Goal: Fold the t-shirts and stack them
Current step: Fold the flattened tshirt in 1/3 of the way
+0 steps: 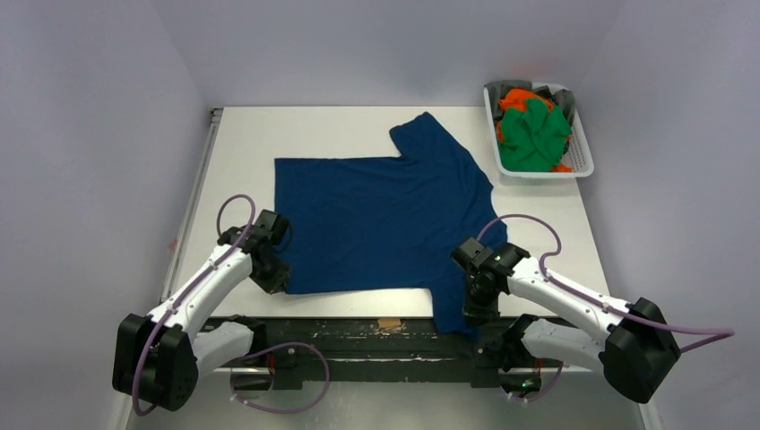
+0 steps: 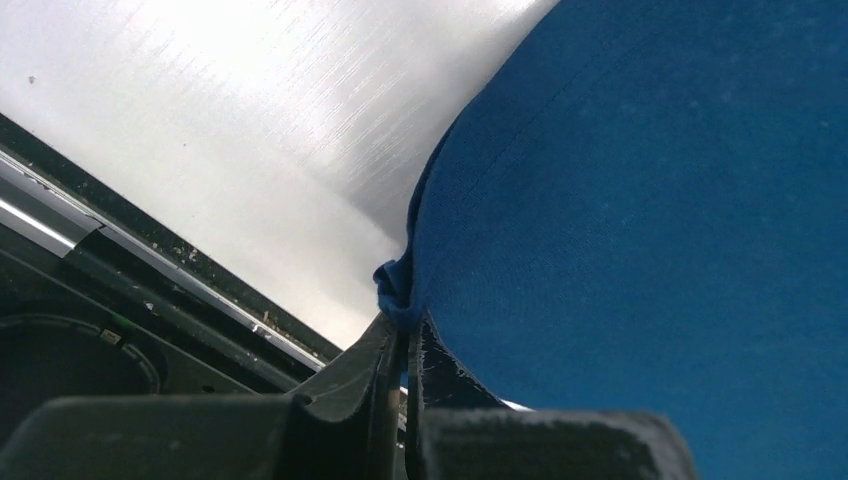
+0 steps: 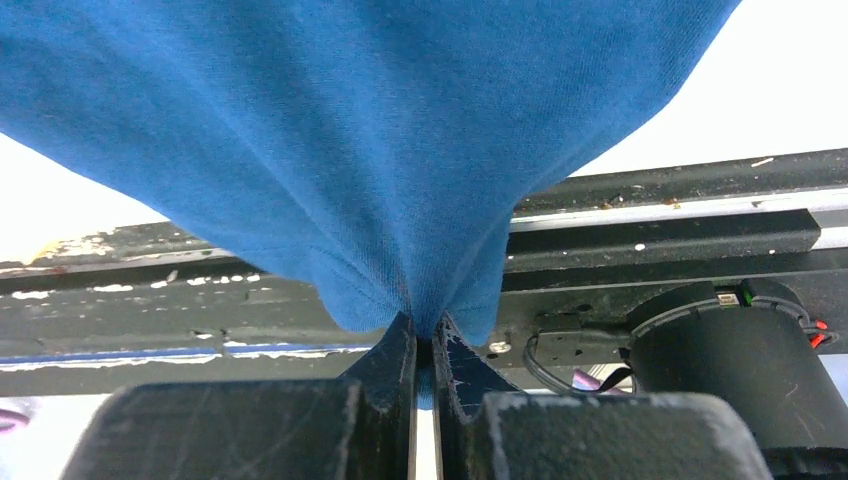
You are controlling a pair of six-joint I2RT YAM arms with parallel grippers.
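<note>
No readable text, labels or numbers anywhere

1. Top cam: fixed, high, behind arm bases (image 1: 157,363), looks down/fwd over whole tabletop (image 1: 242,134); blue t-shirt (image 1: 376,224) centred.
2. L wrist cam: v. close behind left end effector (image 2: 405,340), facing blue t-shirt's near-left corner.
3. R wrist cam: same closeness, behind right end effector (image 3: 425,345), facing its near-right hem.
4. All 3 share the blue t-shirt.

White basket (image 1: 541,172) on white table (image 1: 260,134)

White table (image 1: 242,143) carries a spread blue t-shirt (image 1: 376,224) and a basket (image 1: 583,145), perhaps overhanging.
</note>
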